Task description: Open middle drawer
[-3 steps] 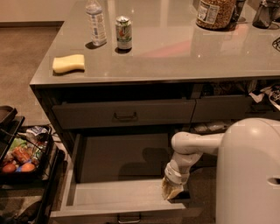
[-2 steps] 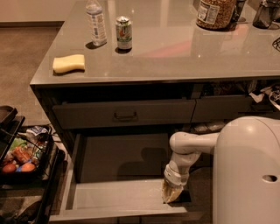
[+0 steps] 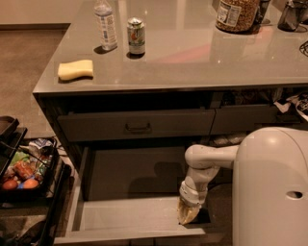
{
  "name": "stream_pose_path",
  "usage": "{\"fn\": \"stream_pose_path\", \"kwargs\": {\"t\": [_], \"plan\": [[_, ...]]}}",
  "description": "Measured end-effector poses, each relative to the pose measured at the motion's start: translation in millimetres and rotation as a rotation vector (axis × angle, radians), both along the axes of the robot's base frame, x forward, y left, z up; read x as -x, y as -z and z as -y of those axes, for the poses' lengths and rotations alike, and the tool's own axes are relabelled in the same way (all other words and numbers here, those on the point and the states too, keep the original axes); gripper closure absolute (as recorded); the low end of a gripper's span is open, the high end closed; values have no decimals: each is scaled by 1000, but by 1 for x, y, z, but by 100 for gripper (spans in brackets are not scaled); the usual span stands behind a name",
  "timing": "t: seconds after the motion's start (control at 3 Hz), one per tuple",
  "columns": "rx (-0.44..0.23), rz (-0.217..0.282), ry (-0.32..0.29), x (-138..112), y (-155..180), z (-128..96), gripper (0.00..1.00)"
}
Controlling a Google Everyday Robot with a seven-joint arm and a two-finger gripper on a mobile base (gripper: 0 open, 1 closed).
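Observation:
The middle drawer (image 3: 134, 218) is pulled far out below the counter and shows a plain grey inside. Its front edge (image 3: 144, 235) runs along the bottom of the camera view, and its handle is out of view. The drawer above it (image 3: 138, 127) is closed and has a small loop handle. My gripper (image 3: 186, 216) hangs from the white arm (image 3: 207, 158) and reaches down inside the open drawer at its front right corner, next to the drawer front.
On the counter (image 3: 192, 62) stand a yellow sponge (image 3: 75, 69), a water bottle (image 3: 106, 24), a soda can (image 3: 136, 36) and a jar (image 3: 236, 14). A black cart with food (image 3: 24, 173) stands at the left. My white body (image 3: 272, 187) fills the lower right.
The gripper and the drawer front have shifted slightly down and left in the view, toward the camera. My body takes up more of the right side.

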State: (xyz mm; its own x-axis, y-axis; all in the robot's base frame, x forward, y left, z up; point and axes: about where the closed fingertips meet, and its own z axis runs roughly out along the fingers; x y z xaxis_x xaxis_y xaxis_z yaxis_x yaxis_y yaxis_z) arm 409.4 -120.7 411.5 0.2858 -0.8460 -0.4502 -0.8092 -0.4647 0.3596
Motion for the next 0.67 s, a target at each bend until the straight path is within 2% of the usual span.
{"fn": "stream_pose_path", "kwargs": {"t": [0.33, 0.67], "plan": [[-9, 54, -23, -14, -6, -6, 100], [-41, 210, -54, -39, -27, -15, 100]]}}
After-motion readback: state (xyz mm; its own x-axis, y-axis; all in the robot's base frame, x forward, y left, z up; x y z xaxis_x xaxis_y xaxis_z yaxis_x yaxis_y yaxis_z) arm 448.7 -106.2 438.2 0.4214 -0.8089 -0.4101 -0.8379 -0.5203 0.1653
